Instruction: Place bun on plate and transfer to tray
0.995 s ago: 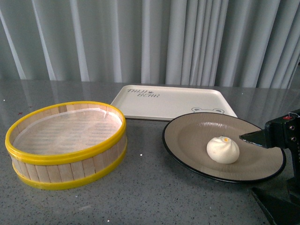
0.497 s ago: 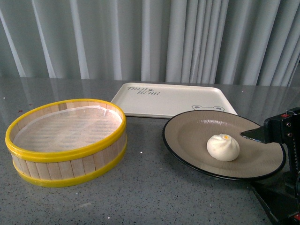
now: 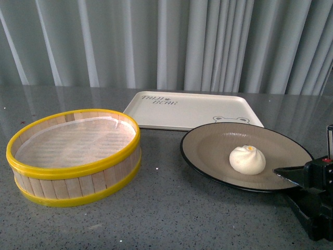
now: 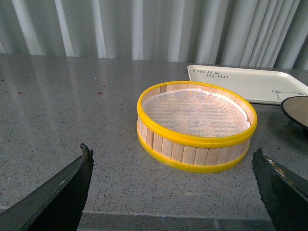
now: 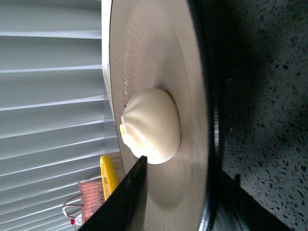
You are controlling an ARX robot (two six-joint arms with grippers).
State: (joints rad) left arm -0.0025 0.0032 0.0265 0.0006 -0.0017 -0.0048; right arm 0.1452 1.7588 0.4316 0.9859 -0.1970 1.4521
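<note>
Cream bun (image 3: 247, 160) with orange dot, taupe plate (image 3: 213, 151) rimmed black, yellow-banded basket (image 3: 73, 173)

Materials and finishes, as we record them

We list: table (image 3: 171, 208), speckled grey stone-like top, polished; steamer basket (image 3: 73, 179) at lower left, bare pale wood slats between glossy yellow plastic-looking hoops, with a white gauze-like liner (image 4: 192, 113); tray (image 3: 192, 112), smooth cream with a satin sheen; plate (image 3: 208, 151), matt taupe inside with a glossy black rim; bun (image 3: 247, 160), matt, soft and doughy; curtain (image 3: 166, 41) across the top, pleated grey cloth.
</note>
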